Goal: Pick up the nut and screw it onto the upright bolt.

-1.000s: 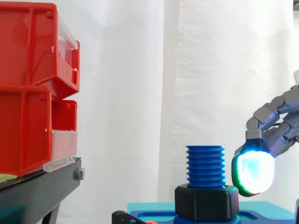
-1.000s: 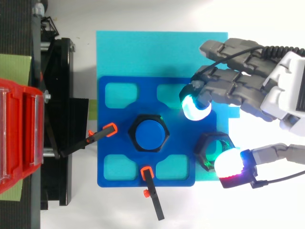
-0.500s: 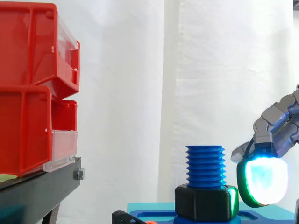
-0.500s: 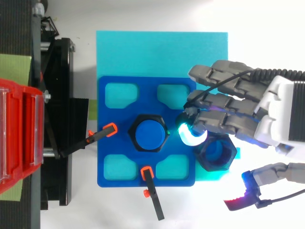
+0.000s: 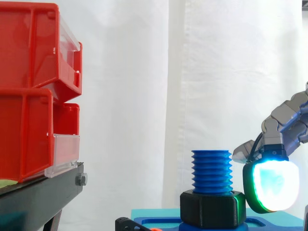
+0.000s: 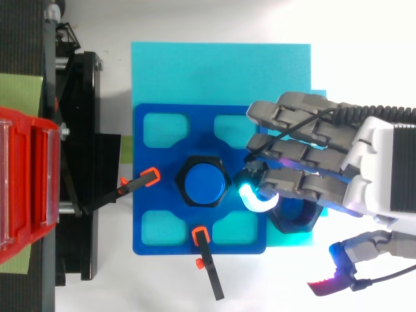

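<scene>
Black loose nut (image 6: 292, 224) | under robot hand (image 6: 325, 162) | beside blue bolt (image 6: 205, 182)

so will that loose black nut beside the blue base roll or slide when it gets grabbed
The loose nut lies flat on a face, so it probably won't roll, though it may skid on the smooth cyan sheet. Its hexagonal flats should give the hand a fair grip. It looks like rigid plastic, so likely stiff and light.

Opposite me: two stacked red bins (image 5: 29, 91) with clear front panels, on a black stand (image 5: 43, 195), white curtain (image 5: 192, 72) behind. Below me: cyan mat (image 6: 221, 71) carrying a blue base plate (image 6: 149, 156). Two orange-tipped black clamps (image 6: 140, 180) reach onto that plate.
</scene>
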